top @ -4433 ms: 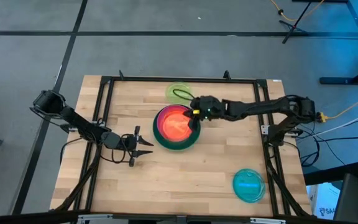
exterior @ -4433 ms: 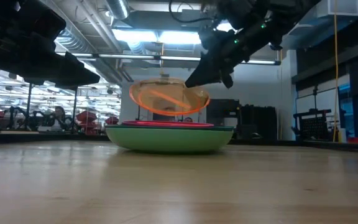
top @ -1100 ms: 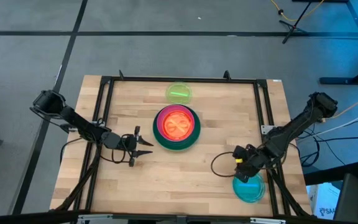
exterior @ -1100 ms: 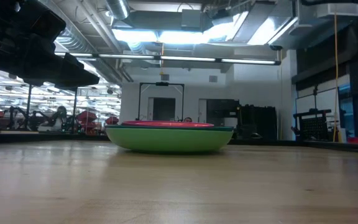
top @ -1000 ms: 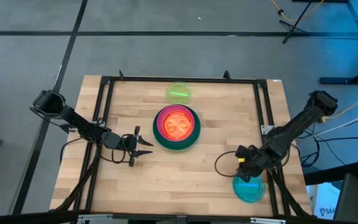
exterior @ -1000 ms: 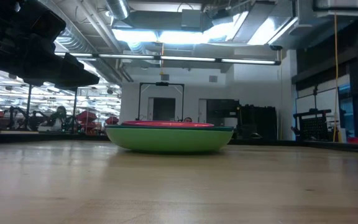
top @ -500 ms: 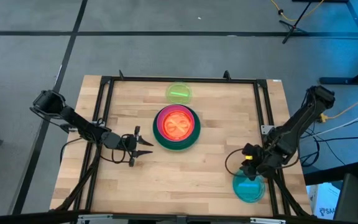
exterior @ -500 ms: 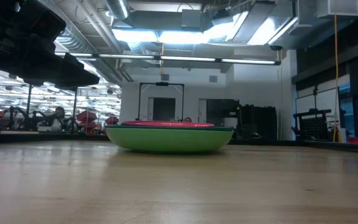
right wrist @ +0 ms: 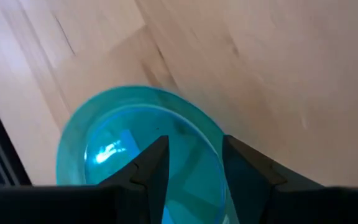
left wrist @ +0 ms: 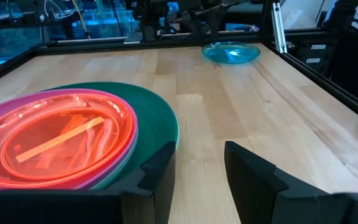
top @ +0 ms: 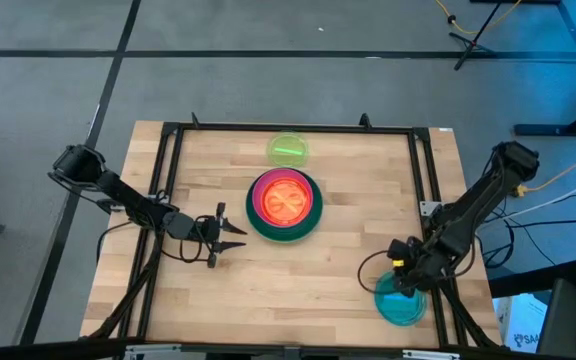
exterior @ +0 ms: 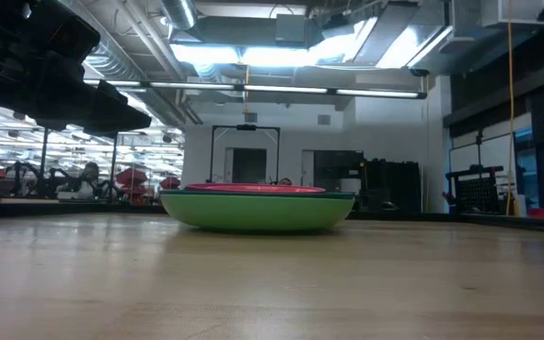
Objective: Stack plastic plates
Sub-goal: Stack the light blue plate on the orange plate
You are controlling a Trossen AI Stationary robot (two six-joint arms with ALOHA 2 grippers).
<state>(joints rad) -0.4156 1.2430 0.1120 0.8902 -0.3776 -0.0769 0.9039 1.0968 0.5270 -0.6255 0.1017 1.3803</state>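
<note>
Right tool (top: 402, 285) over teal plate (top: 400, 300), worktop (top: 318, 270) about 4 o'clock from centre; fingers (right wrist: 148, 165) parted, straddling plate's near rim, gripping nothing. Stack of plates (top: 284, 204) at worktop centre: translucent orange plate (top: 285, 200) topmost, magenta under it, dark green rim outermost. Lime plate (top: 288, 150) alone at 12 o'clock, just beyond stack. Left tool (top: 230, 236) at 9 o'clock beside stack, fingers apart, empty.
</note>
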